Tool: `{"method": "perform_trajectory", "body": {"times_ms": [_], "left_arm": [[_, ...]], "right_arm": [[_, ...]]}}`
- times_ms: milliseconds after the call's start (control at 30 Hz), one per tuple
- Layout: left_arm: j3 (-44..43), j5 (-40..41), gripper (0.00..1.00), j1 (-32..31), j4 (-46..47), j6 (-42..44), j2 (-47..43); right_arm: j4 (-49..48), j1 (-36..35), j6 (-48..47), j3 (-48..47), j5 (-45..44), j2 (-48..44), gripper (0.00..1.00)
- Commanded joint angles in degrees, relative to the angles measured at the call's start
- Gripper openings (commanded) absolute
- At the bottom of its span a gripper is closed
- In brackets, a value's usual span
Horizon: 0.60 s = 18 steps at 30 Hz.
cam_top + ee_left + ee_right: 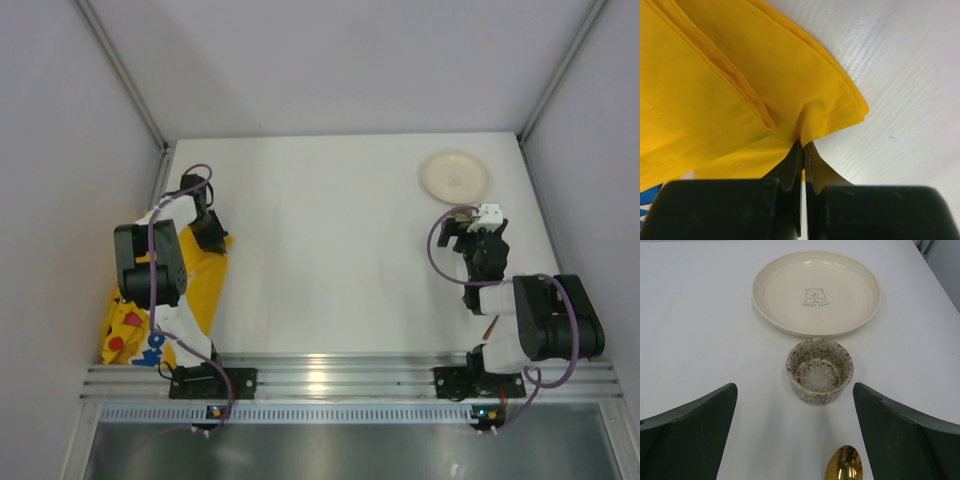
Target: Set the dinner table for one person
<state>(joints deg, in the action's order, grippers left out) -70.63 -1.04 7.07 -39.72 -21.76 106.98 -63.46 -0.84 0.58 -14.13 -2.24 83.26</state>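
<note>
At the left edge of the surface (330,250), the left gripper (803,145) has its jaws clamped on a corner of the yellow mat (715,75); the right gripper (794,390) holds its jaws apart before the cup (820,371). Next, probably, the mat needs dragging to the centre and laying flat.

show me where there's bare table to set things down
The widest bare stretch of the table is the middle, between the yellow cloth on the left and the plate on the right. It is crowded on the plate's near side, where a speckled cup and gold spoon sit.
</note>
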Motion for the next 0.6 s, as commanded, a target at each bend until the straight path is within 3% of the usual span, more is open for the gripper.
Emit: {"method": "perform_trajectory", "body": {"times_ms": [0,133,300,433,567], "left_arm": [[1.6,-7.7,0.0,-2.9,5.0,-3.7,1.0],[-6.9,-9.8,0.0,-8.9,2.7,-8.7,1.0],[-19.4,-10.4,0.0,-16.7,1.8,-13.2,6.3],[-28.6,-9.7,0.0,-24.6,1.6,-16.5,14.6],[-37.8,-11.3,0.0,-29.2,2.5,-20.0,21.2]], "right_arm": [[-3.1,0.4,-0.1,-0.5,1.0,-0.1,1.0],[-3.0,0.2,-0.1,-0.9,0.3,-0.8,1.0],[25.5,-1.0,-4.4,-12.4,3.9,-6.5,1.0],[29.8,-1.4,-2.0,-15.7,8.3,-13.9,1.0],[42.6,-3.0,3.2,-21.0,8.0,-21.1,1.0]]}}
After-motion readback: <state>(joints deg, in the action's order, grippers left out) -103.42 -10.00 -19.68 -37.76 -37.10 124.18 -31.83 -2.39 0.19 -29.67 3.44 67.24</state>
